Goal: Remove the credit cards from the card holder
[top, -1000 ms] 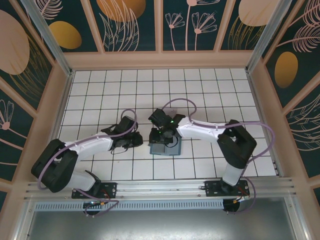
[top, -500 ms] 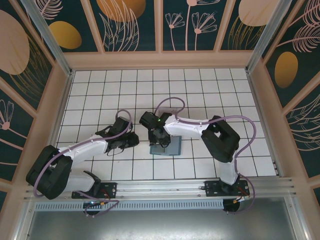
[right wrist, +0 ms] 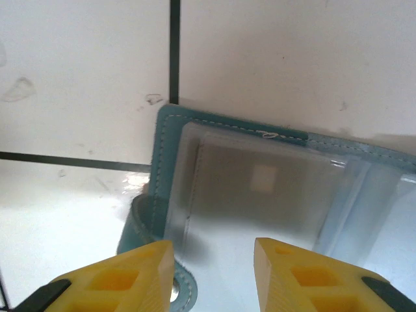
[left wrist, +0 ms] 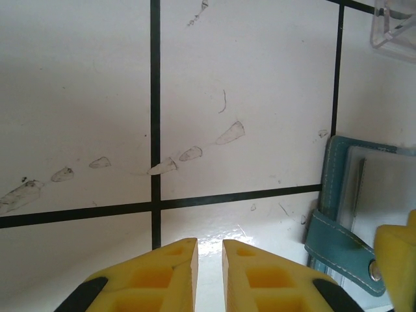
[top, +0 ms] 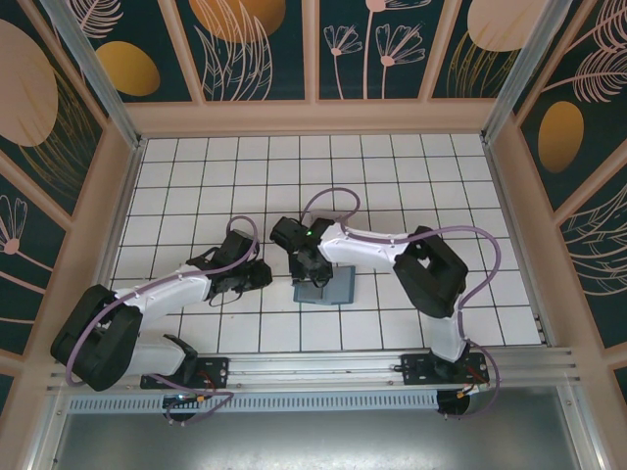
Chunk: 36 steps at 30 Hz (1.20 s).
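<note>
Right gripper [right wrist: 213, 244], spread and empty, is hovering over a floppy card holder [right wrist: 160, 170] whose slick credit card [right wrist: 227, 192] likely needs edge-pinching.

A boxed-in robot test cell: white gridded floor [top: 392, 186], leaf-patterned panel walls [top: 265, 49], aluminium mounting rail [top: 313, 367].

Your top view's bright, even and sharp. Wrist shots go soft up close, with glare on the tiles [left wrist: 214, 242] and the card holder [right wrist: 260, 188] shadowed.
</note>
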Each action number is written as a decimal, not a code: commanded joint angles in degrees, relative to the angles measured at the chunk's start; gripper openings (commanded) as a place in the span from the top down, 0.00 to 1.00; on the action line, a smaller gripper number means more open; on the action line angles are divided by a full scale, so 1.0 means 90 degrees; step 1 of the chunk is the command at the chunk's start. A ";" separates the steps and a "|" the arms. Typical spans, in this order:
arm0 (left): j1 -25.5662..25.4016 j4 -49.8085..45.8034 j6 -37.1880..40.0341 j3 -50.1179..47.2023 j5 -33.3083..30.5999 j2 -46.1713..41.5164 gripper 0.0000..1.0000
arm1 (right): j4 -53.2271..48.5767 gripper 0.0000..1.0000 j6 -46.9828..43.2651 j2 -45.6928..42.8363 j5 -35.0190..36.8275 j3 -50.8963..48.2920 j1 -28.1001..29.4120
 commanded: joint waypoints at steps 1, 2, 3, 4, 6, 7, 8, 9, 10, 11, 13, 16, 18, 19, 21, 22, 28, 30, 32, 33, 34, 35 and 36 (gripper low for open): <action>0.0043 0.0011 0.0279 0.0113 0.0332 -0.0118 0.81 | -0.0284 0.62 0.0034 -0.0435 0.0282 0.0060 -0.0078; 0.0026 -0.0034 0.0320 0.0168 0.0370 -0.0145 0.80 | -0.0300 0.62 0.0057 -0.0506 0.0305 -0.0017 -0.0111; -0.0014 -0.0109 0.0368 0.0232 0.0366 -0.0197 0.78 | -0.0299 0.62 0.0098 -0.0594 0.0322 -0.0103 -0.0155; -0.0047 -0.0182 0.0412 0.0291 0.0354 -0.0231 0.77 | -0.0286 0.62 0.0129 -0.0678 0.0327 -0.0200 -0.0200; -0.0158 -0.0336 0.0512 0.0446 0.0409 -0.0222 0.72 | -0.0191 0.62 0.0193 -0.0874 0.0272 -0.0500 -0.0344; -0.0242 -0.0394 0.0524 0.0515 0.0400 -0.0193 0.70 | -0.0138 0.62 0.0205 -0.0964 0.0237 -0.0627 -0.0409; -0.0376 -0.0432 0.0553 0.0596 0.0359 -0.0145 0.68 | -0.0065 0.62 0.0231 -0.1061 0.0202 -0.0773 -0.0478; -0.0527 -0.0451 0.0572 0.0665 0.0319 -0.0067 0.64 | -0.0005 0.62 0.0244 -0.1150 0.0158 -0.0897 -0.0543; -0.0650 -0.0470 0.0577 0.0740 0.0281 0.0018 0.61 | 0.0041 0.61 0.0255 -0.1210 0.0113 -0.0978 -0.0590; -0.0789 -0.0513 0.0585 0.0846 0.0215 0.0145 0.58 | 0.0076 0.61 0.0268 -0.1270 0.0088 -0.1043 -0.0628; -0.1067 -0.0584 0.0632 0.1046 0.0078 0.0419 0.54 | 0.0111 0.61 0.0270 -0.1342 0.0073 -0.1105 -0.0662; -0.1273 -0.0629 0.0674 0.1271 -0.0022 0.0754 0.50 | 0.0083 0.61 0.0274 -0.1367 0.0083 -0.1129 -0.0672; -0.1349 -0.0638 0.0742 0.1370 -0.0022 0.0918 0.46 | 0.0100 0.61 0.0270 -0.1386 0.0083 -0.1147 -0.0671; -0.1369 -0.0639 0.0790 0.1416 0.0003 0.1003 0.46 | 0.0111 0.61 0.0278 -0.1398 0.0073 -0.1163 -0.0671; -0.1395 -0.0668 0.0867 0.1506 0.0093 0.1167 0.45 | 0.0148 0.61 0.0293 -0.1424 0.0054 -0.1183 -0.0666; -0.1405 -0.0660 0.0892 0.1521 0.0123 0.1220 0.44 | 0.0161 0.61 0.0287 -0.1429 0.0054 -0.1186 -0.0673; -0.1419 -0.0810 0.0965 0.1568 -0.0181 0.1359 0.45 | 0.0228 0.61 0.0300 -0.1424 -0.0016 -0.1207 -0.0657; -0.1419 -0.0828 0.0896 0.1539 -0.0338 0.1305 0.51 | 0.0229 0.61 0.0294 -0.1415 -0.0033 -0.1190 -0.0653; -0.1415 -0.0797 0.0825 0.1502 -0.0400 0.1224 0.55 | 0.0221 0.61 0.0301 -0.1394 -0.0048 -0.1153 -0.0629; -0.1416 -0.0795 0.0789 0.1483 -0.0447 0.1182 0.58 | 0.0234 0.61 0.0295 -0.1379 -0.0063 -0.1134 -0.0626; -0.1410 -0.0800 0.0757 0.1467 -0.0503 0.1146 0.59 | 0.0238 0.61 0.0290 -0.1367 -0.0068 -0.1117 -0.0617; -0.1408 -0.0814 0.0730 0.1461 -0.0575 0.1106 0.61 | 0.0239 0.62 0.0292 -0.1350 -0.0078 -0.1093 -0.0604; -0.1405 -0.0834 0.0715 0.1453 -0.0642 0.1067 0.62 | 0.0254 0.61 0.0289 -0.1330 -0.0090 -0.1061 -0.0595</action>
